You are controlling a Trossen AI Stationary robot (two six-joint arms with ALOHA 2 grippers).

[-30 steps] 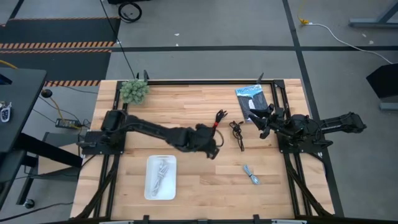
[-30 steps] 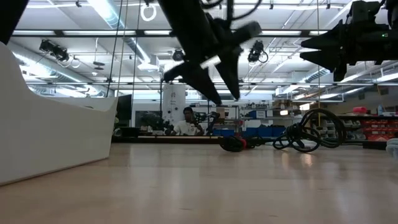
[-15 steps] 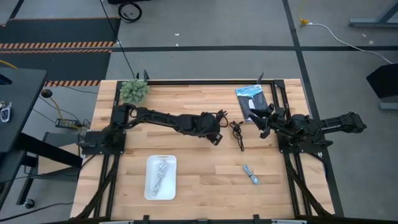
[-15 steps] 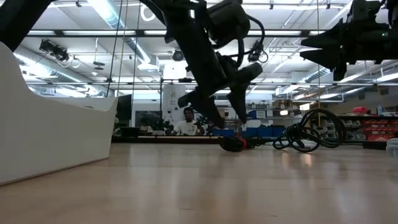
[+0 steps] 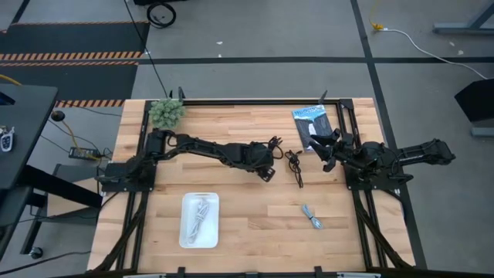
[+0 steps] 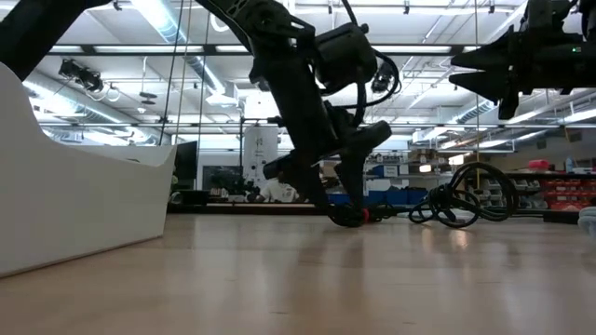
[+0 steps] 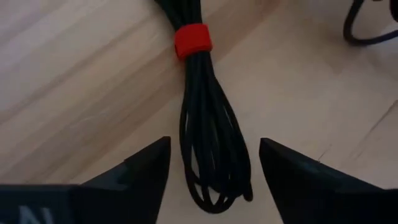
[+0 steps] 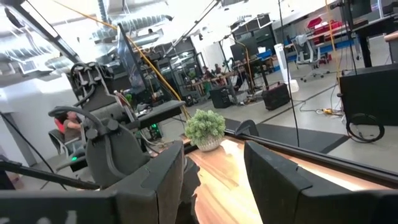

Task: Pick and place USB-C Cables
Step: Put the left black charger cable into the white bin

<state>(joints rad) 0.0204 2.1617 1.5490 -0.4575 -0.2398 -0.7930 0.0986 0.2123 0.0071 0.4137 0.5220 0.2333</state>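
Observation:
The black cable with a red band [image 7: 205,130] lies flat on the wood, red band [image 7: 193,40] toward its far end. My left gripper [image 7: 214,171] is open and low over its looped end, one finger on each side, touching nothing; it is also in the high view [image 5: 267,164] and the low view [image 6: 340,209]. The plain black cable [image 5: 293,166] lies just to the right. The light blue-grey cable [image 5: 312,218] lies near the front right. The white-grey cable [image 5: 201,216] rests in a white tray [image 5: 185,232]. My right gripper [image 5: 327,151] waits open above the table's right side.
A flat blue-and-white packet [image 5: 311,123] lies at the far right, beside my right gripper. A small green plant [image 5: 167,113] stands at the far left corner. The tray's white wall [image 6: 74,205] rises on the left of the low view. Bare wood lies in the middle front.
My left gripper has moved toward the table's far edge and slightly right, and come down from well above the table to the black cable with the red band, staying open. No cable has moved.

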